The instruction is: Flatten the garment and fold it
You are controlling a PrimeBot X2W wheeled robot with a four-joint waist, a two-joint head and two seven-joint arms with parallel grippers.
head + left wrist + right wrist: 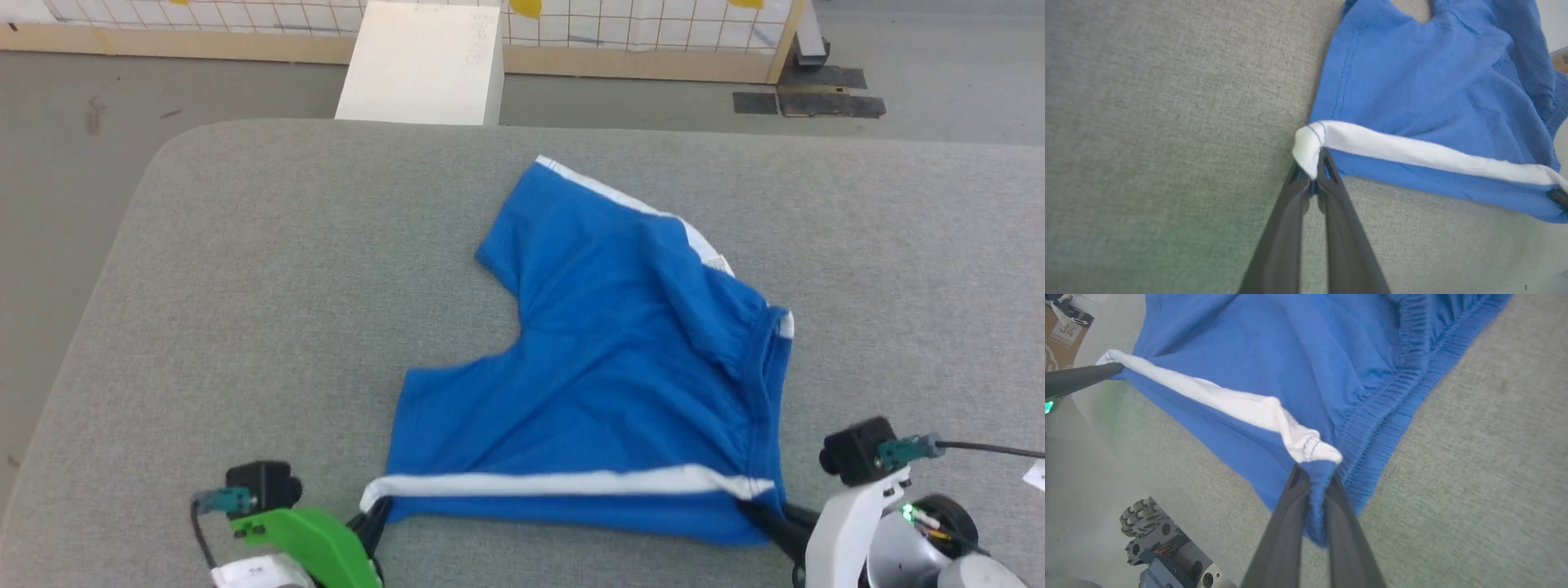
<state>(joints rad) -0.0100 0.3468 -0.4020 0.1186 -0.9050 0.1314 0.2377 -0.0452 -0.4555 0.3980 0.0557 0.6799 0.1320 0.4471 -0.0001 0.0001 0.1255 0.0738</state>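
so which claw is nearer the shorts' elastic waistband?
Right. The right claw pinches the garment right beside the waistband; the left claw grips the far end of the white trim.

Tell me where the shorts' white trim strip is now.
In the head view the white trim strip runs along the garment's near edge, stretched between the left gripper and the right gripper, each shut on one end.
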